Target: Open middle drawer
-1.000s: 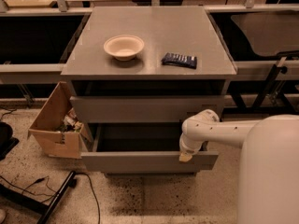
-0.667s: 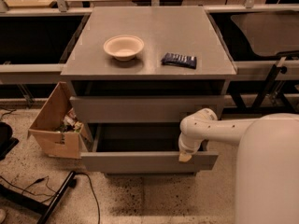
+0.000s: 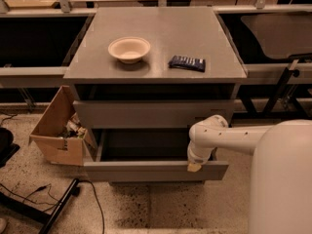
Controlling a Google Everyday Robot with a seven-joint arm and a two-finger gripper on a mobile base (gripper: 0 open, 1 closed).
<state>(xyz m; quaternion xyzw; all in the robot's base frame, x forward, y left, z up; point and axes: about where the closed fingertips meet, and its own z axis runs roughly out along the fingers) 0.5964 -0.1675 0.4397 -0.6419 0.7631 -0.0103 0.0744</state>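
The middle drawer (image 3: pixel 146 171) is a plain grey handleless drawer. It stands pulled well out of the grey cabinet, and its shallow grey interior (image 3: pixel 146 145) shows and looks empty. My gripper (image 3: pixel 194 166) is at the top edge of its front panel, right of centre, at the end of my white arm (image 3: pixel 229 138), which reaches in from the right. A grey drawer front (image 3: pixel 151 114) above it is closed. Anything below the open drawer is hidden.
On the cabinet top (image 3: pixel 161 33) are a cream bowl (image 3: pixel 129 48) and a dark blue packet (image 3: pixel 187 63). An open cardboard box (image 3: pixel 58 130) with clutter stands on the floor at the cabinet's left. Cables and a black stand leg (image 3: pixel 53 211) lie at lower left. My white body (image 3: pixel 282 179) fills the lower right.
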